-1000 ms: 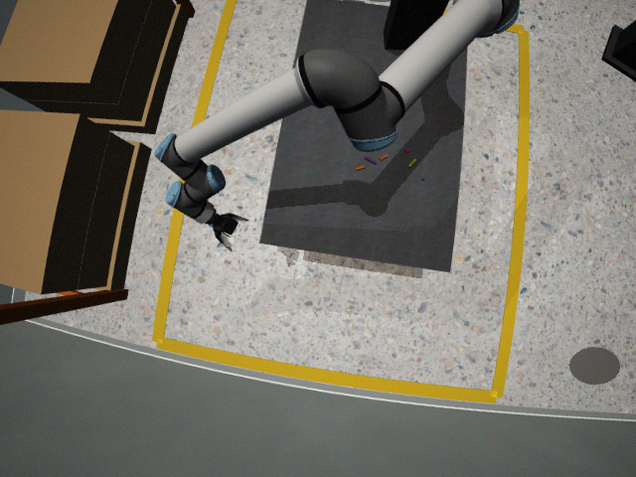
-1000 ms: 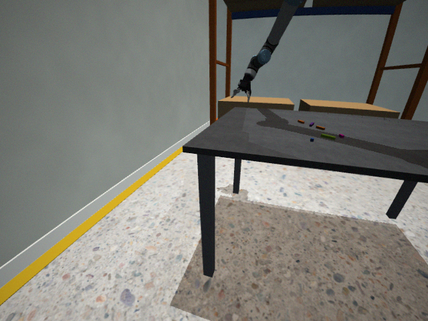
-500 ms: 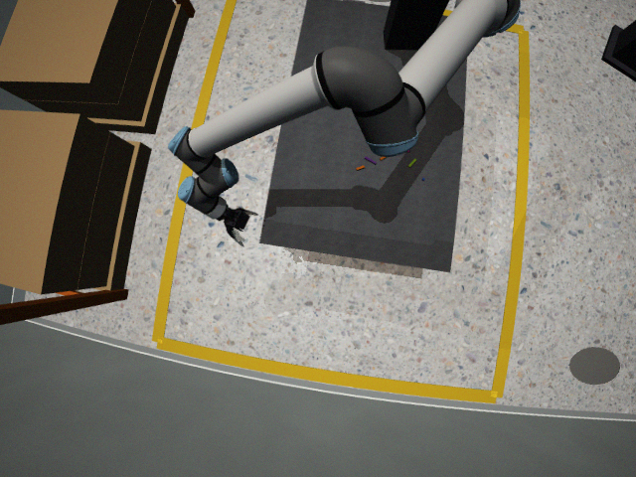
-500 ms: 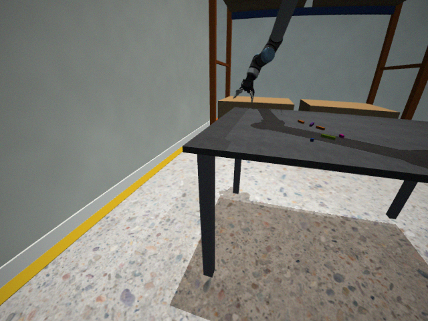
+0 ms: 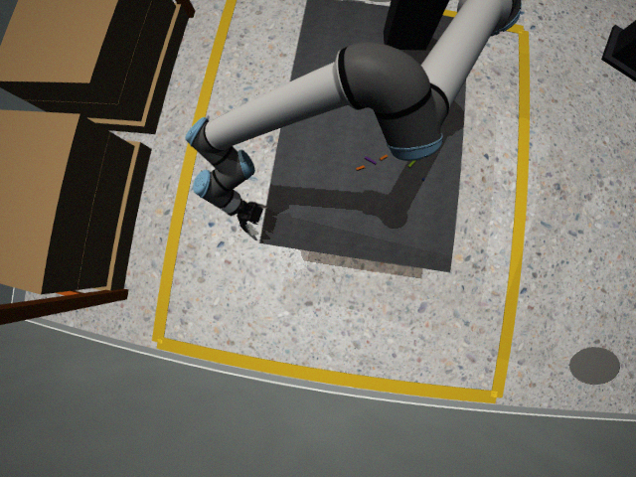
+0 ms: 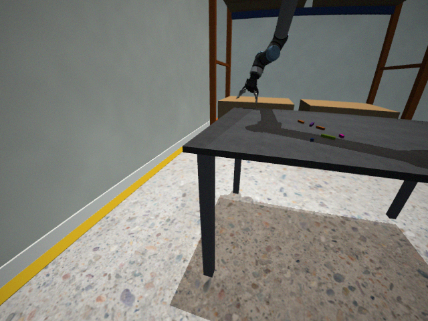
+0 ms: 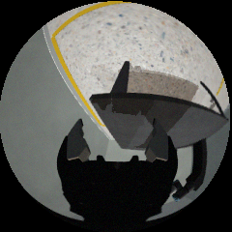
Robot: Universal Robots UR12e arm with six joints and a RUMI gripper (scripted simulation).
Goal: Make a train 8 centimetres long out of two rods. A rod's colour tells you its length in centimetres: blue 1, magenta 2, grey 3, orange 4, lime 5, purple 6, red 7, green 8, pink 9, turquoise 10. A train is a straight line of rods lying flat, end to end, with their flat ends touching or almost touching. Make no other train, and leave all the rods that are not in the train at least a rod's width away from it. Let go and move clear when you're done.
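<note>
Several small rods lie on the dark table [image 6: 311,145]: two orange rods [image 5: 360,167] [image 5: 384,157], also in the exterior view [image 6: 301,121] [image 6: 320,128], a purple rod [image 5: 370,160] [image 6: 311,124] between them, a lime rod [image 5: 411,163] [image 6: 328,136], a magenta rod [image 6: 341,136] and a blue rod [image 5: 422,179] [image 6: 311,140]. My gripper [image 5: 251,222] [image 6: 247,93] is open and empty. It hangs in the air at the table's far left corner, well away from the rods. In the wrist view the open fingers frame the table's corner; no rod shows there.
Cardboard boxes [image 5: 46,143] on a shelf rack [image 6: 212,58] stand beyond the table's left end, close to the gripper. A yellow floor line [image 5: 519,205] rings the table. A grey wall [image 6: 86,103] runs along one side.
</note>
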